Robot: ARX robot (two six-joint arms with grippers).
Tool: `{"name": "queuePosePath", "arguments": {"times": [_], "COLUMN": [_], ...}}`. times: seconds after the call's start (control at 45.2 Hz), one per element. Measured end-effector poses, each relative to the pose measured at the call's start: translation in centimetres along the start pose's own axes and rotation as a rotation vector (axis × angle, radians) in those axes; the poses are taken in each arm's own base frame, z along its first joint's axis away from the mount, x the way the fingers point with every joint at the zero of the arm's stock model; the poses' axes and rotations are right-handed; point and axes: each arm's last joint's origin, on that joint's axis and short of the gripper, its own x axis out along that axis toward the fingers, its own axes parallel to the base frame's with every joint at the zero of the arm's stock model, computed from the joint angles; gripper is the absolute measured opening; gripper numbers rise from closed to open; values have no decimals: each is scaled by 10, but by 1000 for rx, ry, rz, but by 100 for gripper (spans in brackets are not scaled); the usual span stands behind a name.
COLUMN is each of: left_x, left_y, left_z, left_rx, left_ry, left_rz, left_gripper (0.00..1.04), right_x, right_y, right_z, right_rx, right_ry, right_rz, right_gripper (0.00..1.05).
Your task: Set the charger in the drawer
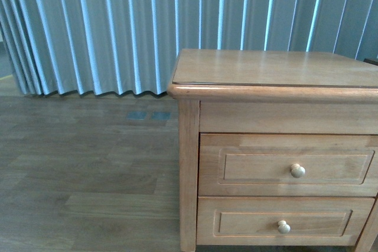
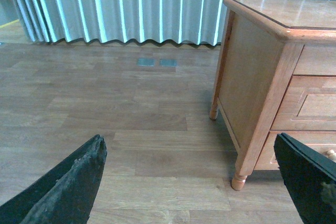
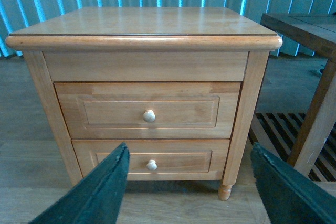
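Observation:
The charger is not in view in any frame. The taller upper drawer (image 1: 287, 164) of the wooden nightstand is shut, with a round pale knob (image 1: 297, 170); it also shows in the right wrist view (image 3: 147, 110) and partly in the left wrist view (image 2: 315, 103). My right gripper (image 3: 189, 182) is open and empty, facing the nightstand front, apart from it. My left gripper (image 2: 191, 182) is open and empty above the floor, to the left of the nightstand. Neither gripper shows in the front view.
A shallower lower drawer (image 1: 283, 221) with a like knob sits below, also shut. The nightstand top (image 1: 271, 66) is bare. Pleated curtains (image 1: 118, 28) hang behind. A dark wooden table (image 3: 310, 35) with a slatted shelf stands beside the nightstand. Wood floor (image 2: 131, 129) lies to the left.

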Motion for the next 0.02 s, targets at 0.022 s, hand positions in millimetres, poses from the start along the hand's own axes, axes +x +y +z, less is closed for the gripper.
{"name": "queuePosePath", "arguments": {"times": [0.022], "left_x": [0], "left_y": [0], "left_z": [0], "left_rx": [0], "left_ry": [0], "left_rz": [0], "left_gripper": [99], "right_x": [0], "right_y": [0], "right_z": [0], "right_rx": [0], "right_ry": [0], "right_rz": [0], "right_gripper": [77]}}
